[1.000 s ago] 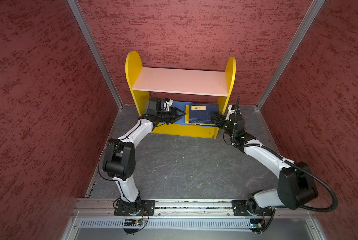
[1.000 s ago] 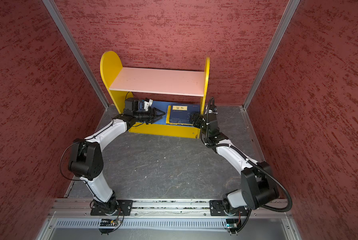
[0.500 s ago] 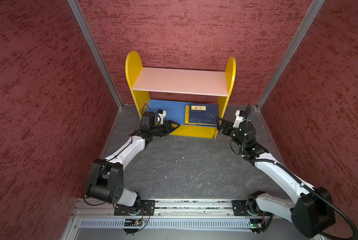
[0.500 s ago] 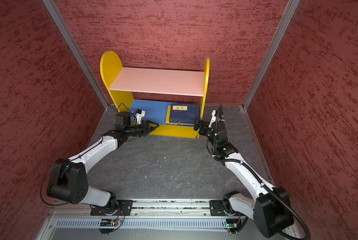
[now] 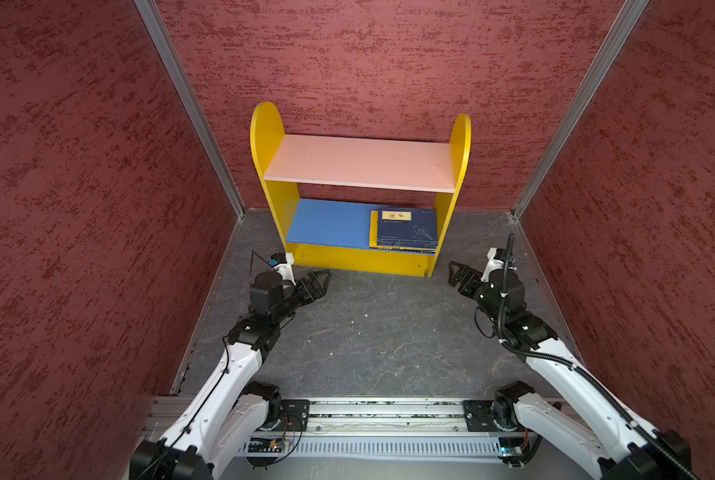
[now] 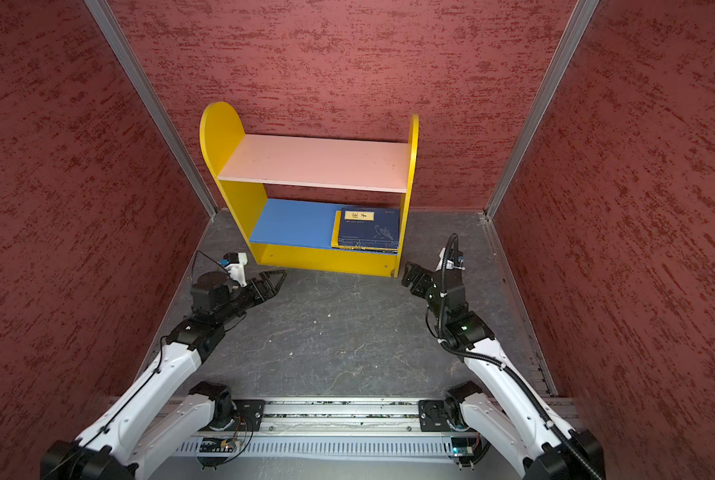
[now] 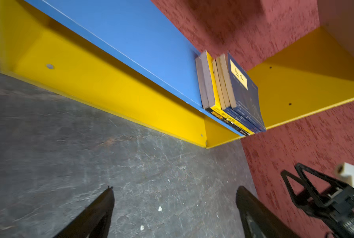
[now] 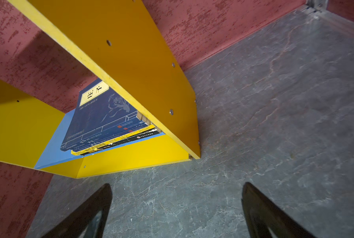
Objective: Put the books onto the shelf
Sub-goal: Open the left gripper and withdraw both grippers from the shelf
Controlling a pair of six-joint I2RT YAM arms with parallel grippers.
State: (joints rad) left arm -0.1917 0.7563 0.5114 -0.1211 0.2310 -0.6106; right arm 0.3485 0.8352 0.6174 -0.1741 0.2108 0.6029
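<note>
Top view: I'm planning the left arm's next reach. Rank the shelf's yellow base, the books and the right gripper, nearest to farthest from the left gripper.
From the left gripper:
1. yellow base, just ahead.
2. books, at the blue board's right end.
3. right gripper, farthest right.

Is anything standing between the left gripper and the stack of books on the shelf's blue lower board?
Nothing visible does. The left gripper, jaws open, hangs over bare floor in front of the shelf, and only the bare blue lower board lies between it and the stack of books.
</note>
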